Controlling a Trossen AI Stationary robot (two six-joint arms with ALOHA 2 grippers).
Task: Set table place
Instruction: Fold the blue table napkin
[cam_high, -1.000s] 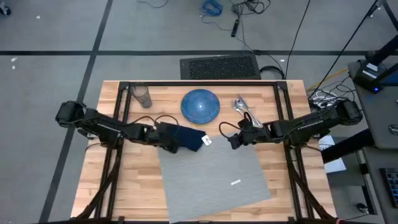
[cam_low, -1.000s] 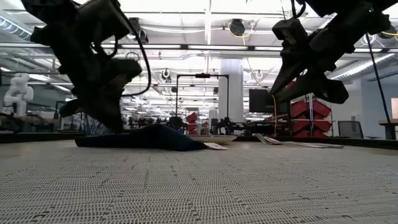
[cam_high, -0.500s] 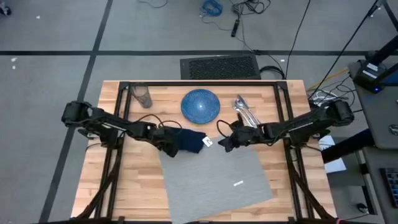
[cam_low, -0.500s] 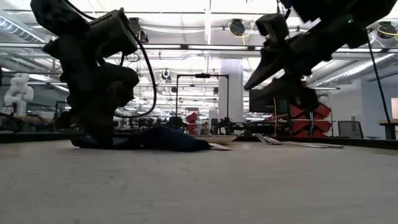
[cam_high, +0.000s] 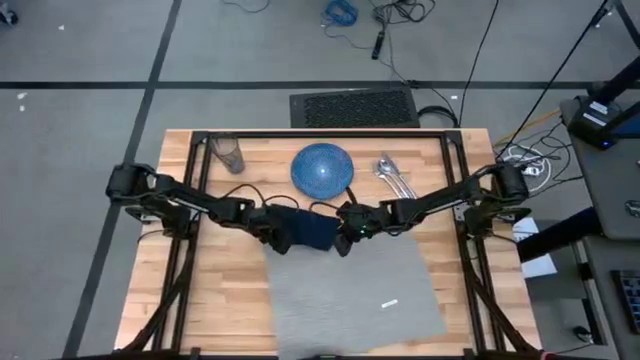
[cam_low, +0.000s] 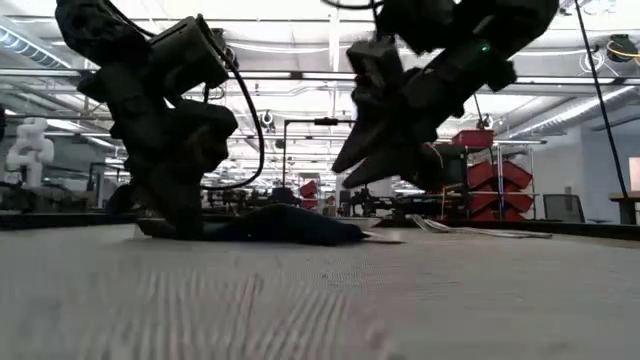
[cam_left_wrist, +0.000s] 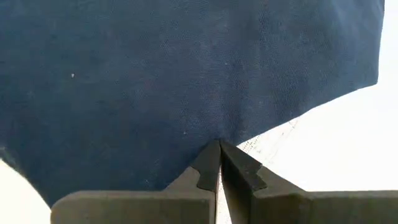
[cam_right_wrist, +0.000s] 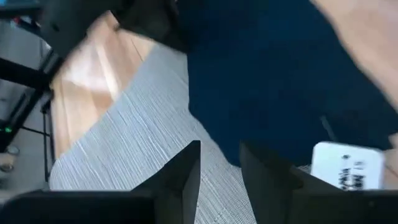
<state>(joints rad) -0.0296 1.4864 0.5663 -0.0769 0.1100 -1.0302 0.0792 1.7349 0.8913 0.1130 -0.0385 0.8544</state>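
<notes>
The navy napkin (cam_high: 314, 229) lies crumpled across the far edge of the grey placemat (cam_high: 352, 292) on the wooden table (cam_high: 215, 300). My left gripper (cam_left_wrist: 219, 148) is shut on the napkin's left end. My right gripper (cam_high: 343, 240) hovers open just over the napkin's right end, near its white tag (cam_right_wrist: 345, 165), and in the low view its fingers (cam_low: 352, 160) are clear of the cloth. The blue plate (cam_high: 322, 168), the glass (cam_high: 230, 155) and the cutlery (cam_high: 394, 178) rest along the far side. My left gripper pinches the napkin's edge (cam_left_wrist: 211, 132) between its two fingertips. It comes down at a slant from the table's left. One layer or several, I cannot tell. The napkin (cam_low: 285, 224) lies slack on the placemat and the table.
The table's black frame bars (cam_high: 320, 134) run along the far edge and down both sides. Bare wood shows left and right of the placemat. Beyond the far edge, a dark mat (cam_high: 352, 107) lies on the floor.
My right gripper has travelled toward the table's left, from beside the cutlery to just over the napkin's right end, and has come lower. My left gripper has edged right and down, and the napkin's raised left part has sunk flat.
</notes>
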